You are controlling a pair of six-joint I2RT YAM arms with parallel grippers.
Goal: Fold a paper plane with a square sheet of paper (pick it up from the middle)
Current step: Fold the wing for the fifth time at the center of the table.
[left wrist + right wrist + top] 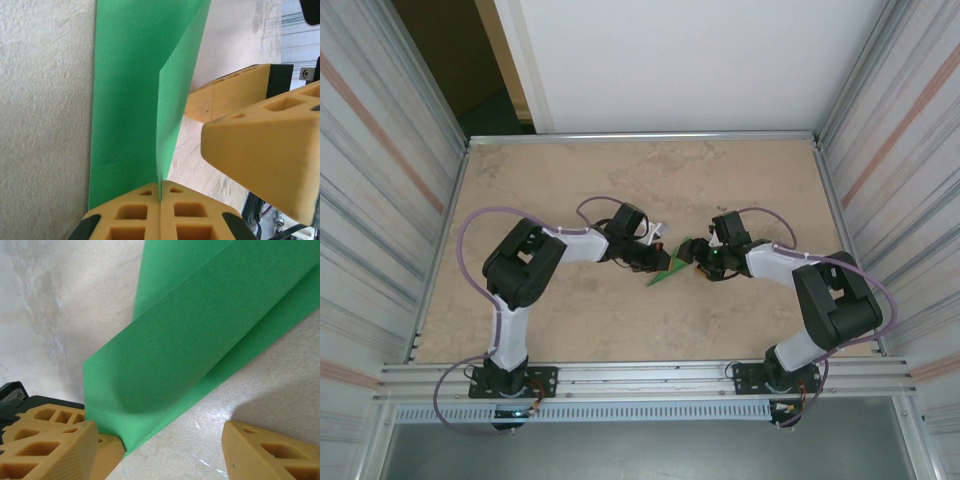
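square sheet of paper (668, 268) sits mid-desk (620, 180) between the two arms. it's part folded: one layer flat on the desk, a flap standing up off a long crease. left jaws are pressed together, pinching the paper at the near end of that crease (left wrist view). right jaws are spread, straddling the raised flap from the other side. one finger (55, 440) looks to touch the flap's lower corner, the other finger (270, 450) is clear of it, nothing gripped. step in hand looks like closing this fold flat. advice: use the left pinch as the anchor, no pulling. bring the right jaws over the flap near the crease, close square to it, then press along the crease away from the left pinch. risk: thin paper buckles or skews if the right side shoves sideways first.
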